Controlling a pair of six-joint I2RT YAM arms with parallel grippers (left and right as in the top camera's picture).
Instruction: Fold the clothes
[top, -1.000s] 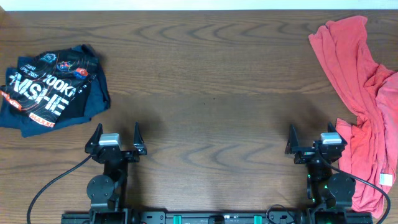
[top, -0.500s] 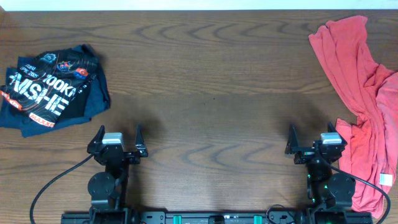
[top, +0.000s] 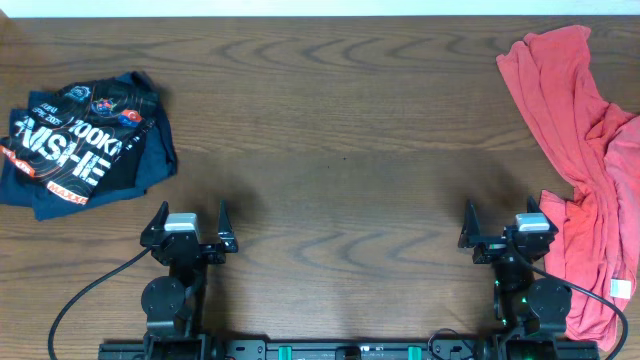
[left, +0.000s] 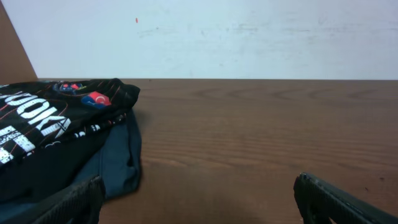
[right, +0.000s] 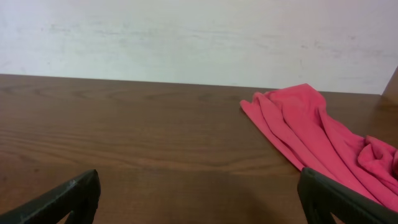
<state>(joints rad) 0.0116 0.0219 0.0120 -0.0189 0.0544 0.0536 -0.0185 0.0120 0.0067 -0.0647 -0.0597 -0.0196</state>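
The black sports jersey (top: 80, 140), with its white-and-red lettering, lies folded on a dark blue piece (top: 150, 165) at the left side of the wooden table (top: 330, 120). A coral-red garment (top: 580, 150) sprawls rumpled along the right edge, from far to near. At the near edge, the left gripper (top: 189, 213) and the right gripper (top: 500, 218) both stand with jaws spread wide, holding nothing, the right one just beside the red cloth.
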